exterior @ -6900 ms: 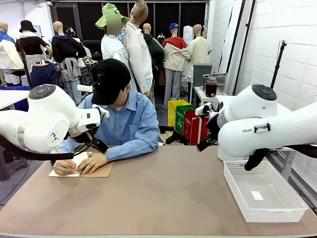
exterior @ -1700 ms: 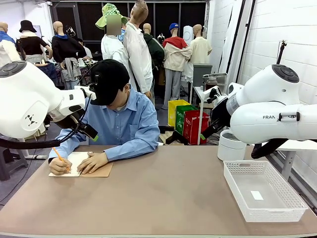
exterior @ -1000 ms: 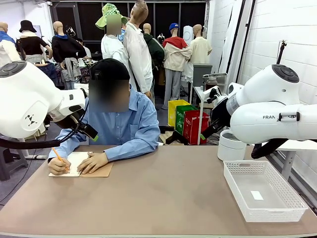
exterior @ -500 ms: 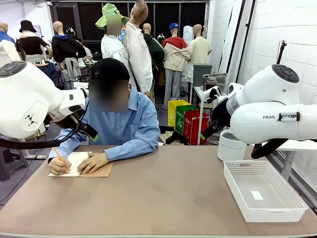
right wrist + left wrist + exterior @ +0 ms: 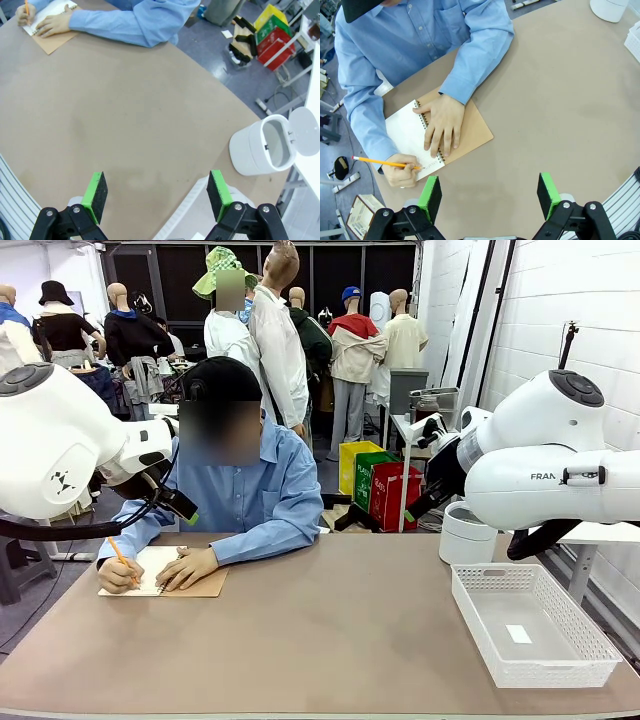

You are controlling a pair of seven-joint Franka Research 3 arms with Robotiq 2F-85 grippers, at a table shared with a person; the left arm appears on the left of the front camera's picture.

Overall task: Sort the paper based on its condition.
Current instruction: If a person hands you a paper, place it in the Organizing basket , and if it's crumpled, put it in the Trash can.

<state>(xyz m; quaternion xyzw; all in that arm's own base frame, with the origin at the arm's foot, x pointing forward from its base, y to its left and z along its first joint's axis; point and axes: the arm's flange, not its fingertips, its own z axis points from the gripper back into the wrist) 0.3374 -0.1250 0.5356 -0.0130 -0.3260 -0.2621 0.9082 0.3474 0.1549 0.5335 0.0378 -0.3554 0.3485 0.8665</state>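
Left gripper (image 5: 489,194) and right gripper (image 5: 156,191), two in all, gape wide and empty; one basket (image 5: 548,673), one bin (image 5: 467,535); farthest, one paper (image 5: 404,134) in one notebook (image 5: 472,135) under a person's two hands (image 5: 442,122); both grippers have risen since earlier.

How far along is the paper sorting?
Done: nothing; the white basket holds only a tag. In hand: the person's hand writes with a pencil on the paper, a page in the notebook. The left gripper and right gripper hang open, empty. Left: taking the paper and sorting it.
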